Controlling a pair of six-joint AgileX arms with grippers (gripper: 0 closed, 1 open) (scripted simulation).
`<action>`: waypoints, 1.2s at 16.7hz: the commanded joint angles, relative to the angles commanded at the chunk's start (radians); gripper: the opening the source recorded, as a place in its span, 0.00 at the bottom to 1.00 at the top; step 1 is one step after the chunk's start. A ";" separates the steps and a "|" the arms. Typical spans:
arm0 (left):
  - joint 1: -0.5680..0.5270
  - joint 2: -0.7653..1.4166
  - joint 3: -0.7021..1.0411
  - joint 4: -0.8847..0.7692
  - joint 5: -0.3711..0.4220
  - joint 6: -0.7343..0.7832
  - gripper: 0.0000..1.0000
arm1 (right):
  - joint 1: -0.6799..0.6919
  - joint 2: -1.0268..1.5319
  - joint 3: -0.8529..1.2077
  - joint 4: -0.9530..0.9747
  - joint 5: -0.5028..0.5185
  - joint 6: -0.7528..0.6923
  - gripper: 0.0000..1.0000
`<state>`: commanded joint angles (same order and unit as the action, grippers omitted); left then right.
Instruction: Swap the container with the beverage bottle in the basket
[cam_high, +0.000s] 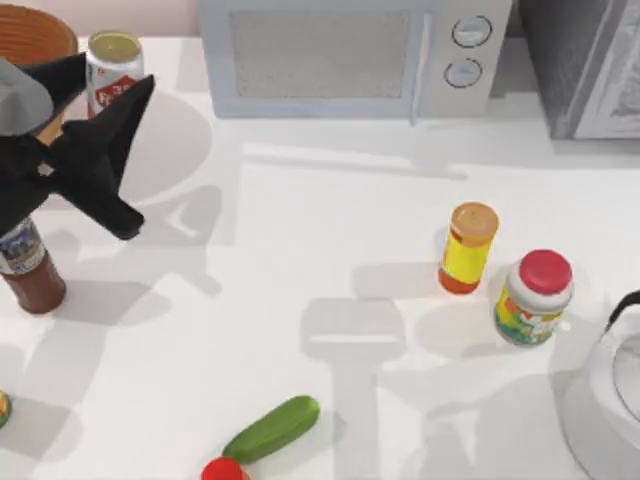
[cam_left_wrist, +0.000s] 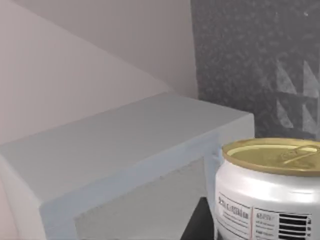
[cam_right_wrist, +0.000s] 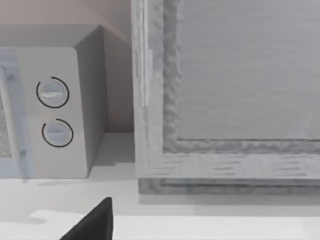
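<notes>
One left pincer (cam_high: 125, 160) closed around container (cam_high: 113, 68) | basket (cam_high: 35, 40) far-left | bottle (cam_high: 30, 268) below.

White table (cam_high: 330, 200), beige wall (cam_left_wrist: 100, 30) behind

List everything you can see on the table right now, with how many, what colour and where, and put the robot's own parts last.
basket: one, orange-brown wicker, far left corner
container: one, white with red mark, olive-tan top, held up in the air by the left gripper, just right of the basket
beverage bottle: one, dark brown, blue-grey and white label, left edge, partly under the arm
microwave: one, pale grey, two dials, back centre
yellow tube: one, orange cap, right of centre
jar: one, red lid, beside the tube
kettle: one, white, near right corner
cucumber: one, green, front centre
red object: one, at the front edge by the cucumber
left gripper: black, above the left side, holding the container
right gripper: black, one tip in the right wrist view
</notes>
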<state>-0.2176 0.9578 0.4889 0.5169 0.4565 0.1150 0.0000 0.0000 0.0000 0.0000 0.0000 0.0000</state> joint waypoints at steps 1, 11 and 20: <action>-0.006 0.049 0.030 0.034 0.025 0.005 0.00 | 0.000 0.000 0.000 0.000 0.000 0.000 1.00; -0.083 0.549 0.269 0.314 0.290 0.020 0.00 | 0.000 0.000 0.000 0.000 0.000 0.000 1.00; -0.144 0.945 0.467 0.529 0.508 0.018 0.00 | 0.000 0.000 0.000 0.000 0.000 0.000 1.00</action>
<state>-0.3612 1.9032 0.9554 1.0458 0.9648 0.1332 0.0000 0.0000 0.0000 0.0000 0.0000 0.0000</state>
